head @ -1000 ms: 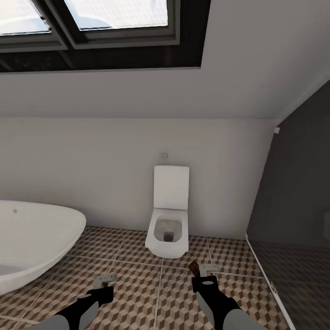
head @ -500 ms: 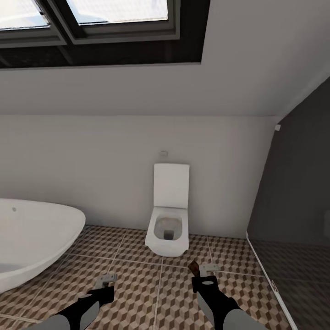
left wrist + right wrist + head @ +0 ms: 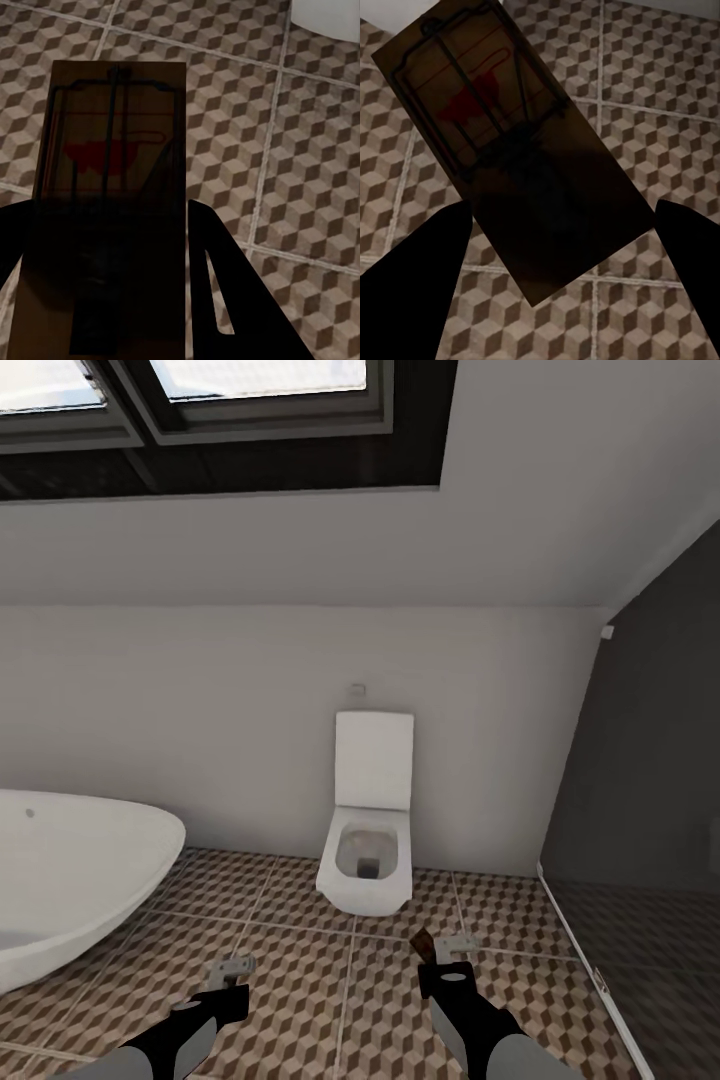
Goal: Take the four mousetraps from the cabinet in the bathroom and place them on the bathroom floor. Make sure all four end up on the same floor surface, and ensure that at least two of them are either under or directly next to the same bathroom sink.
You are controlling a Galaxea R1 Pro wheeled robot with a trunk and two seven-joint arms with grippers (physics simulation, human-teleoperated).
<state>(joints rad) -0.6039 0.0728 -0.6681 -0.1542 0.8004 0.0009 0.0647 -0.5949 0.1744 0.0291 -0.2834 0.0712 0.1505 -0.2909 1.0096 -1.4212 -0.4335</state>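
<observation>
Head view, robot in transit across the brown, beige and white cube-patterned tiled bathroom floor (image 3: 300, 950). A white wall-hung toilet (image 3: 367, 838) with raised lid stood at the far wall, the rim of an oval white bathtub (image 3: 70, 880) lay at the left, and a dark glass partition (image 3: 640, 780) closed the right side. The sink and the cabinet lay outside this view.

The left gripper (image 3: 232, 968) was closed on a flat tan wooden mousetrap with dark wire and a red mark (image 3: 112, 165), seen in the left wrist view pinched between the dark fingers (image 3: 225, 300). The right gripper (image 3: 445, 950) was likewise closed on a second flat tan wooden mousetrap (image 3: 502, 127), which sat askew across its jaws; its edge showed as a brown sliver in the head view (image 3: 424, 945). Both boards hung above the tiles, not touching them.

Judgement: the step in hand was carrying. It would be done well by keeping both grips firm, holding the arms low and steady, and turning the base toward the sink before lowering either board flat onto the tiles beside or beneath it.
</observation>
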